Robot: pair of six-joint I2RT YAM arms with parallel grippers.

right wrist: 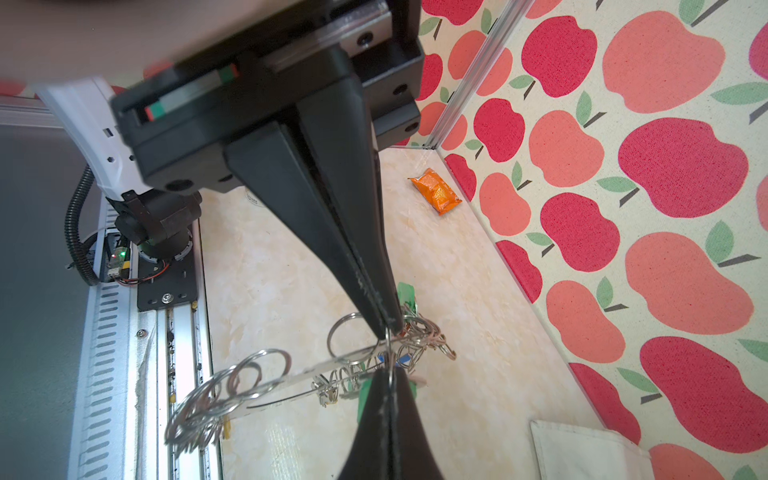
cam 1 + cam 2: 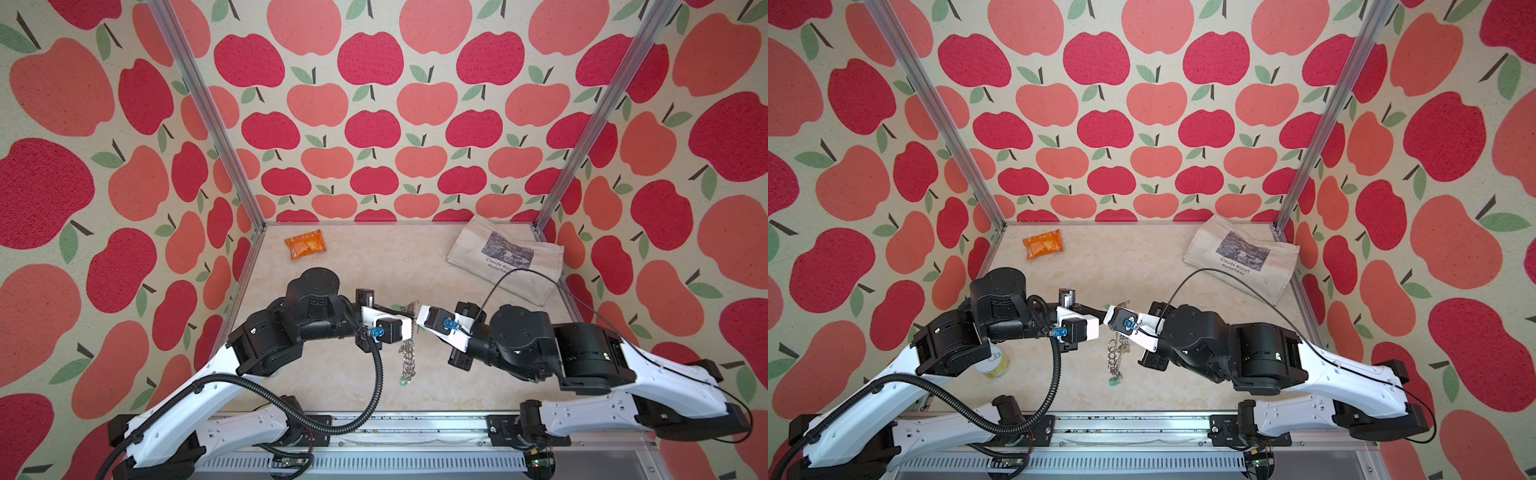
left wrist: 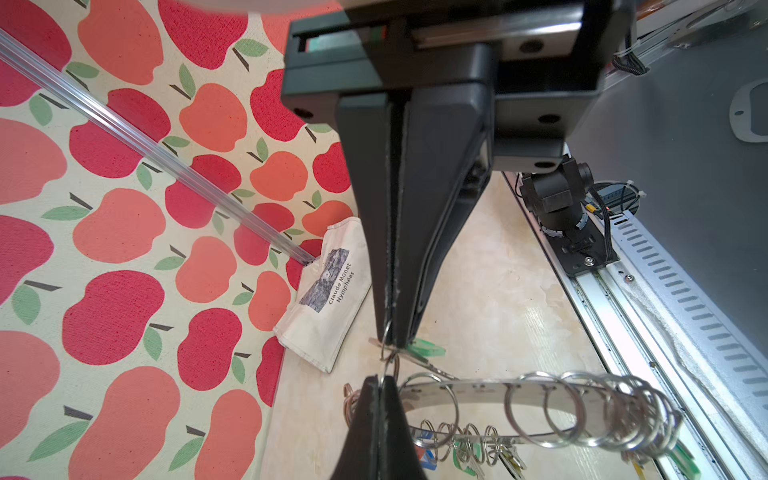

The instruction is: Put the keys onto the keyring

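The keyring point(image 3: 494, 390) is a flat grey metal band lined with wire rings. It hangs edge-on above the table between the two arms in both top views point(image 2: 408, 357) point(image 2: 1116, 358). Keys with green tags hang from it point(image 3: 426, 348) point(image 1: 365, 395) point(image 2: 405, 380). My left gripper point(image 3: 380, 379) is shut on a thin wire ring at the band's upper rim. My right gripper point(image 1: 388, 372) faces it tip to tip and is shut on a wire ring at the same spot. Whether both pinch the same ring I cannot tell.
An orange foil packet point(image 2: 304, 244) lies at the back left. A printed cloth bag point(image 2: 507, 257) lies at the back right corner. A pale jar point(image 2: 994, 363) stands under the left arm. The metal rail point(image 2: 374, 428) runs along the front edge.
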